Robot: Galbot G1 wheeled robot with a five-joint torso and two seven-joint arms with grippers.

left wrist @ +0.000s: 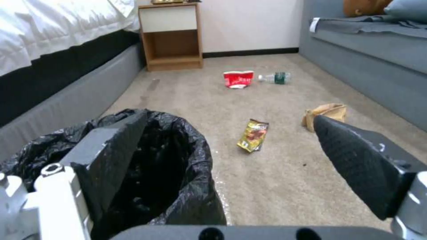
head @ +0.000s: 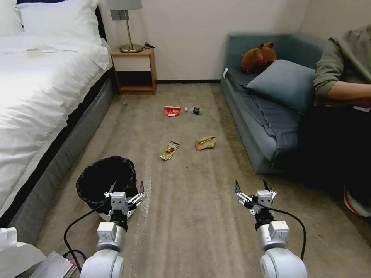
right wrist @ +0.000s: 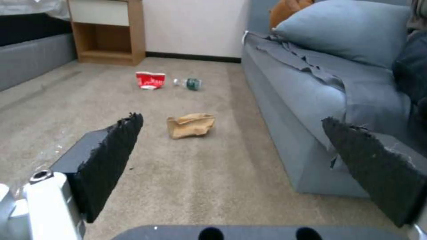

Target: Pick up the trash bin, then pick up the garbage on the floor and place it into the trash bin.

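A: Left side, item one?
B: Bin point(head: 106, 181), one, black-lined, on the carpet beside the bed point(head: 34, 96). Left gripper point(head: 126, 190) wide, one finger over the rim, likely lining up the pickup.

A: Litter, middle floor?
B: Four pieces: wrapper point(head: 169, 150), red packet, bottle point(head: 194, 111), paper bag point(head: 205, 143). None touched yet.

A: Right side?
B: Right gripper point(head: 251, 187) wide, holding nothing, well above bare carpet near the sofa point(head: 266, 127), probably waiting.
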